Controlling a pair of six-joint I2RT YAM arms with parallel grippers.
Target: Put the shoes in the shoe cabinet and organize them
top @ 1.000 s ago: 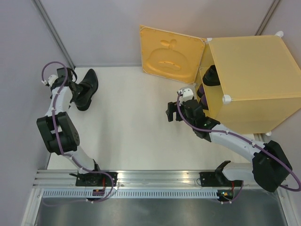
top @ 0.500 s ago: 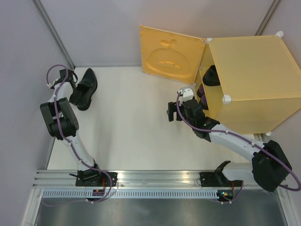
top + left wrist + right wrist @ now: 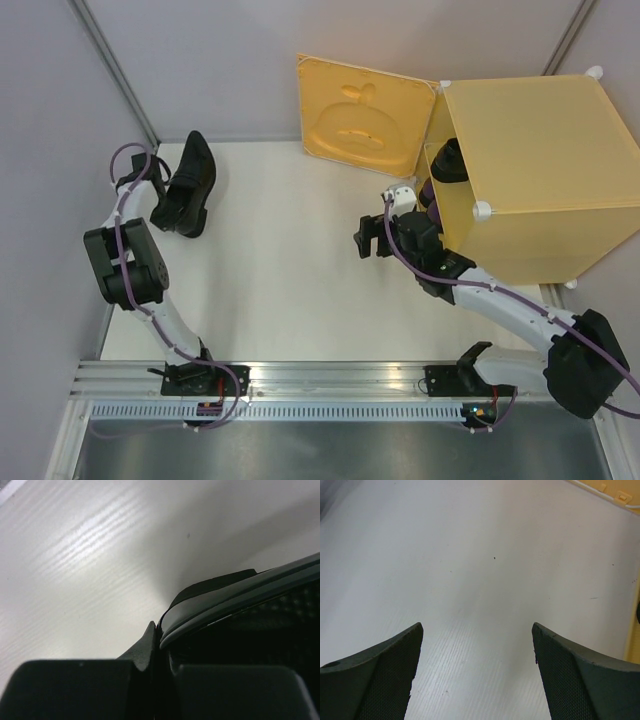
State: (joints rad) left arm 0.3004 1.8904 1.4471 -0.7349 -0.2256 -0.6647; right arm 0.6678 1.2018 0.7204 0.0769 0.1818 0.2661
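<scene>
Black and glossy, what looks like one black shoe is at the far left of the white surface (image 3: 290, 270). One yellow-orange shoe cabinet (image 3: 530, 150) stands at the far right, well apart from it, with its single door (image 3: 365, 105) swung open. In its opening a purple shoe (image 3: 428, 192) shows below a dark shape, and I cannot tell how many shoes are inside.

Two arms are at work. The left end effector (image 3: 157, 185) is clamped tight on the upper rim of the black shoe (image 3: 225, 602), the edge pinched between its fingers (image 3: 75, 690). The right end effector (image 3: 368, 238) is spread wide and holds nothing, over bare surface just in front of the cabinet opening.
</scene>
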